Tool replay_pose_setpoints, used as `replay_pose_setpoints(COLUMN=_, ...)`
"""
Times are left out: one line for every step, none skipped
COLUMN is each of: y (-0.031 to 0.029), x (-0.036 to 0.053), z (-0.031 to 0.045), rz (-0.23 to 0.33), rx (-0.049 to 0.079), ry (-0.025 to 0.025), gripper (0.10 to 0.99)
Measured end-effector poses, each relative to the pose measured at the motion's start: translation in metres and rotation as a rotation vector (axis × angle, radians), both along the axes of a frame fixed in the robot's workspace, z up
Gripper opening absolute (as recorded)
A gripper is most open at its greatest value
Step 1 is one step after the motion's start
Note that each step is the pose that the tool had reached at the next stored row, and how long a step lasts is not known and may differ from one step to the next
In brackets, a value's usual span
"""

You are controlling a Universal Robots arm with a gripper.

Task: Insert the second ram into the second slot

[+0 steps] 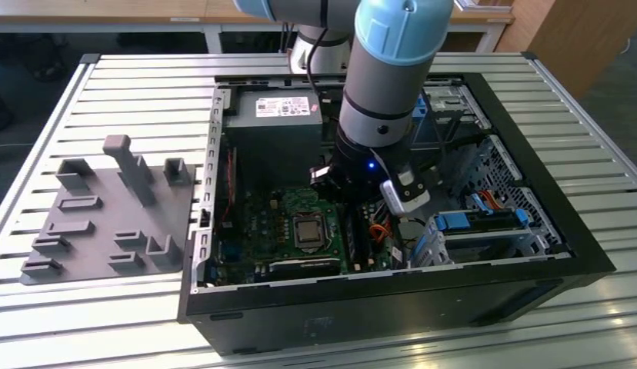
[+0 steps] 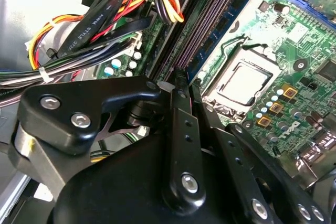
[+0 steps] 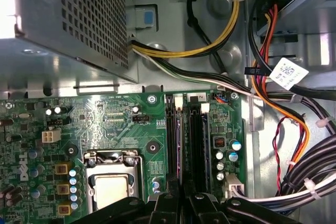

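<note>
- You have the arm (image 1: 385,84) reaching down into the open computer case (image 1: 401,307), which lies on the slatted metal surface (image 1: 124,77). Its gripper (image 2: 181,80) sits low over the memory slots (image 3: 185,140), about midway along them in both wrist views.
- The gripper is nearly shut, but you cannot tell whether it grasps anything.
- You cannot pick out the second ram for certain. A thin purplish strip (image 3: 179,145) runs edge-on along the slots in line with the gripper. Whether that is the ram or a bare slot's contacts does not show.
- On one side you have a bundle of black, orange, yellow and red cables (image 2: 100,24) crowding in just beside the slots, bound with a white tie (image 2: 44,73).
- On the other side the processor socket (image 2: 247,80) lies near the slots, in its metal frame.
- Past the slots' far end in the first wrist view stands the power supply (image 3: 79,14) with its perforated wall.
- To the exterior view's right of the arm you see bright blue drive brackets (image 1: 472,223). A grey fixture plate (image 1: 103,215) with upright pegs rests on the surface, well apart, on the exterior view's left.
- For writing, you have a white label (image 1: 288,106) on the power supply, a white tag (image 3: 286,73) on a cable, and white lettering along one black cable (image 2: 79,32).
</note>
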State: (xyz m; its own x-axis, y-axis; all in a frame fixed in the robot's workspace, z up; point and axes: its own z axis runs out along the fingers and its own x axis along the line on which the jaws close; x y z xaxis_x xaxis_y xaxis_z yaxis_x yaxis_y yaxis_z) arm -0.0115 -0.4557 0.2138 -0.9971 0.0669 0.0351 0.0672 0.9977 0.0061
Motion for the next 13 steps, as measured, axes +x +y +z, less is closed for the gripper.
replay_pose_setpoints(y=0.0000, x=0.0000, z=-0.0005, rz=0.000, rx=0.000, ry=0.0001, gripper=0.141)
replay_pose_setpoints(y=0.0000, x=0.0000, z=-0.0010, rz=0.000, rx=0.000, ry=0.0001, gripper=0.141)
replay_pose_setpoints(y=0.0000, x=0.0000, z=-0.0017, rz=0.000, rx=0.000, ry=0.0000, gripper=0.141)
replay_pose_setpoints(y=0.0000, x=0.0000, z=-0.0021, rz=0.000, rx=0.000, ry=0.0001, gripper=0.141)
replay_pose_setpoints(y=0.0000, x=0.0000, z=-0.0025, rz=0.000, rx=0.000, ry=0.0001, gripper=0.141)
replay_pose_setpoints(y=-0.0001, x=0.0000, z=-0.0026, rz=0.000, rx=0.000, ry=0.0001, gripper=0.141)
replay_pose_setpoints(y=0.0000, x=0.0000, z=-0.0026, rz=0.000, rx=0.000, ry=0.0001, gripper=0.141)
replay_pose_setpoints(y=0.0000, x=0.0000, z=-0.0027, rz=0.000, rx=0.000, ry=0.0001, gripper=0.141)
replay_pose_setpoints(y=0.0000, x=0.0000, z=-0.0028, rz=0.000, rx=0.000, ry=0.0001, gripper=0.141)
replay_pose_setpoints(y=0.0000, x=0.0000, z=-0.0028, rz=0.000, rx=0.000, ry=0.0000, gripper=0.141)
replay_pose_setpoints(y=0.0000, x=0.0000, z=-0.0028, rz=0.000, rx=0.000, ry=0.0001, gripper=0.141)
replay_pose_setpoints(y=0.0000, x=0.0000, z=-0.0028, rz=0.000, rx=0.000, ry=0.0001, gripper=0.141)
replay_pose_setpoints(y=0.0000, x=0.0000, z=-0.0028, rz=0.000, rx=0.000, ry=0.0001, gripper=0.141)
